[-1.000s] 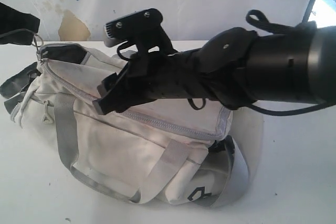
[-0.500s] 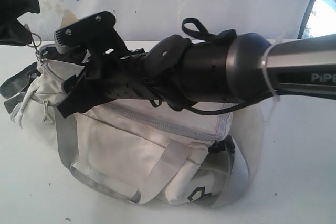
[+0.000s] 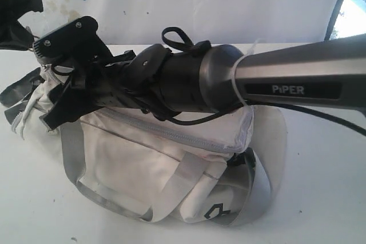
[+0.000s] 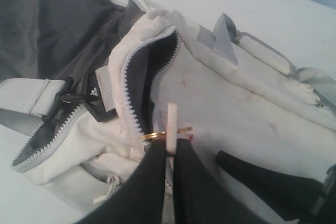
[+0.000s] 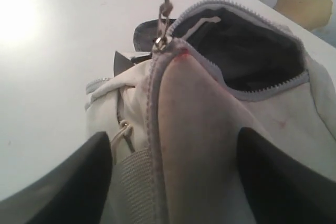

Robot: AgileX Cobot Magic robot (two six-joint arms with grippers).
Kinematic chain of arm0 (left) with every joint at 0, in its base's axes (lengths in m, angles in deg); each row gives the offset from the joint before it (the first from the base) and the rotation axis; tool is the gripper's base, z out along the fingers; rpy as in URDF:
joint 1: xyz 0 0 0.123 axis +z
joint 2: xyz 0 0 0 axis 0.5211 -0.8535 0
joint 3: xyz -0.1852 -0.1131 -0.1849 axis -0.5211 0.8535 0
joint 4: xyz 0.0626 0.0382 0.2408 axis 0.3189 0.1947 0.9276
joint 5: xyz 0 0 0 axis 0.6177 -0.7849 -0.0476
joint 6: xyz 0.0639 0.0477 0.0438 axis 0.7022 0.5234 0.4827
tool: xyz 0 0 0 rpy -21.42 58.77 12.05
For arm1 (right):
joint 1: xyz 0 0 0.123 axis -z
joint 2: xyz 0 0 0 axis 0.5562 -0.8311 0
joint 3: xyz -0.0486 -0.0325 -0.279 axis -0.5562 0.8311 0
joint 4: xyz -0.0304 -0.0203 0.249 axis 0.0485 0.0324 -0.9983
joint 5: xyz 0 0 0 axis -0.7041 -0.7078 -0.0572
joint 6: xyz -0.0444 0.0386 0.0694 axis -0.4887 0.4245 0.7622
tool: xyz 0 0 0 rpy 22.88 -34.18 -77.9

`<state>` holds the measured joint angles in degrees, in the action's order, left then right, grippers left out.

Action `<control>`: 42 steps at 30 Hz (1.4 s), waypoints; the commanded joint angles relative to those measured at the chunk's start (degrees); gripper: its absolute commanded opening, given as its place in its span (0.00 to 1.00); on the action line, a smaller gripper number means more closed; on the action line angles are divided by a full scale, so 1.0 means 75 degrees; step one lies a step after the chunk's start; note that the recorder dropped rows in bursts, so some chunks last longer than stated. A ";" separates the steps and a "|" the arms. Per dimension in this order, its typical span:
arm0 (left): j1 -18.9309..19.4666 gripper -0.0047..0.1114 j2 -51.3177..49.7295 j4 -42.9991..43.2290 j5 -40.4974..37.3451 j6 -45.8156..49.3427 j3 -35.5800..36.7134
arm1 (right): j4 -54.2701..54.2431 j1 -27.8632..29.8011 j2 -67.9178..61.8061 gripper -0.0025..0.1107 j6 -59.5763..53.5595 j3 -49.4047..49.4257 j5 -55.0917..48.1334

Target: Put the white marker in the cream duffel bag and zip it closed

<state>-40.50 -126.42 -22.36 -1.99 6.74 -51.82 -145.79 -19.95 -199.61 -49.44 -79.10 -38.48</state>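
The cream duffel bag [image 3: 171,164] lies on the white table, its top zipper open at the left end, where dark lining [image 4: 147,72] shows. My left gripper [image 4: 171,148] is shut on a thin white tab [image 4: 171,119] that hangs on the gold ring [image 4: 152,136] of the zipper pull; in the exterior view it sits at the far left [image 3: 20,24]. My right gripper [image 5: 176,182] is open and straddles the bag's zipped ridge just behind the slider [image 5: 159,43]; the exterior view shows it over the bag's left end [image 3: 57,107]. The white marker is out of view.
The right arm [image 3: 274,84] stretches across the top of the bag from the right. Grey webbing straps [image 3: 74,164] hang down the bag's front. A white wall stands behind the table, and a dark strap buckle [image 4: 86,100] sits by the bag's end.
The right arm has swept left along the top of the bag, from its middle to its left end near the slider. The left gripper has kept its hold by the ring.
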 commanded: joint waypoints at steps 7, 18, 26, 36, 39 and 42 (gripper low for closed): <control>-0.0034 0.04 0.0107 0.0227 0.0237 0.0000 -0.0017 | 0.0013 -0.0057 -0.0307 0.14 -0.0085 -0.0183 0.0016; 0.0439 0.04 -0.0256 -0.0363 0.0960 0.1396 -0.0017 | 0.0032 -0.0057 -0.0307 0.02 -0.0190 0.0308 -0.0411; 0.0439 0.04 -0.1293 -0.0717 0.0264 0.3122 -0.1277 | 0.0032 -0.0057 -0.0307 0.02 -0.0562 0.0746 -0.0833; 0.0439 0.04 -0.1632 0.0336 -0.0199 0.2809 -0.2210 | 0.0395 -0.0062 -0.0122 0.02 -0.0562 0.1150 -0.0872; 0.0439 0.04 -0.1632 0.0385 0.0129 0.2844 -0.2480 | 0.0395 -0.0062 -0.0084 0.02 -0.0562 0.1201 -0.0960; 0.0439 0.04 -0.1632 0.0385 0.0145 0.3037 -0.2633 | 0.0395 -0.0062 -0.0084 0.02 -0.0562 0.1201 -0.1058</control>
<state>-38.30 -139.84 -23.77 -13.39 28.39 -68.36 -143.77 -20.22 -198.90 -52.88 -72.47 -39.25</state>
